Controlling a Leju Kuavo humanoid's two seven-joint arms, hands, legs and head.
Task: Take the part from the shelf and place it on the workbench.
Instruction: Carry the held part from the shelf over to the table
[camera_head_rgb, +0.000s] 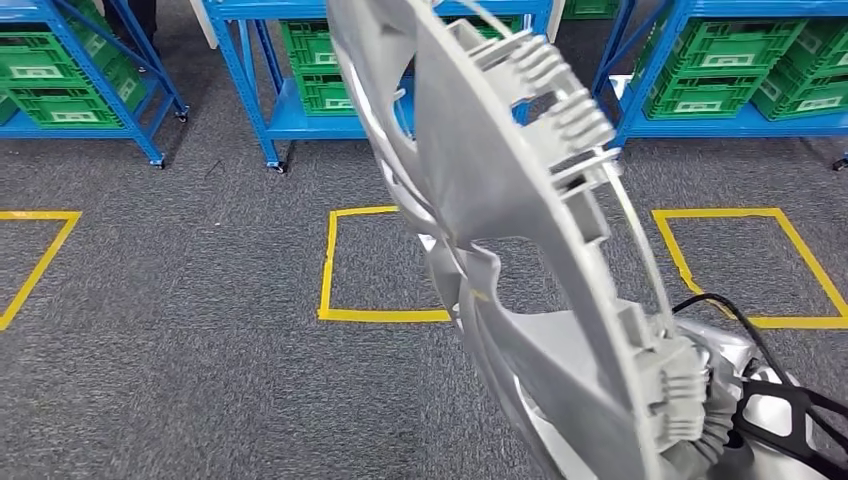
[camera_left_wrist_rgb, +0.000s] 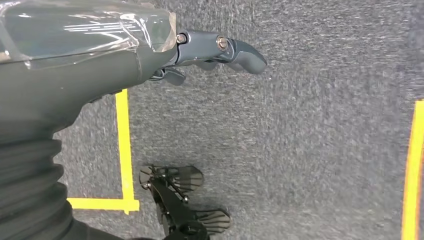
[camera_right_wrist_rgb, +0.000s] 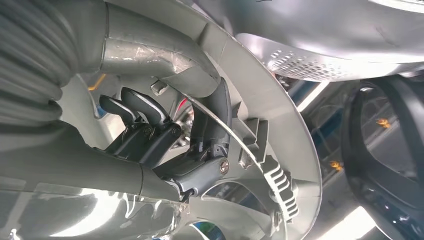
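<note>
— My fingers (camera_right_wrist_rgb: 145, 117) on the right hand (camera_right_wrist_rgb: 190, 150) are clamped around the rim of the part (camera_head_rgb: 500, 200), thumb on one face and the darker fingers curled over the other.

— Where is the part itself?

— Up in front of my head camera, a large silver-grey wheel cover (camera_right_wrist_rgb: 280, 130) held on a slant, its ribbed clips and a thin wire ring facing me. It hangs in the air above the grey carpet (camera_head_rgb: 180, 300), gripped at its lower edge.

— And your left hand (camera_left_wrist_rgb: 215, 52)?

— It hangs over the carpet with nothing in it, fingers stretched out and loosely apart, next to a yellow tape line (camera_left_wrist_rgb: 122, 145).

— What lies ahead?

— Yellow tape squares (camera_head_rgb: 345, 265) on the floor, and beyond them blue shelves (camera_head_rgb: 250, 60) stacked with green crates (camera_head_rgb: 320, 60).
</note>
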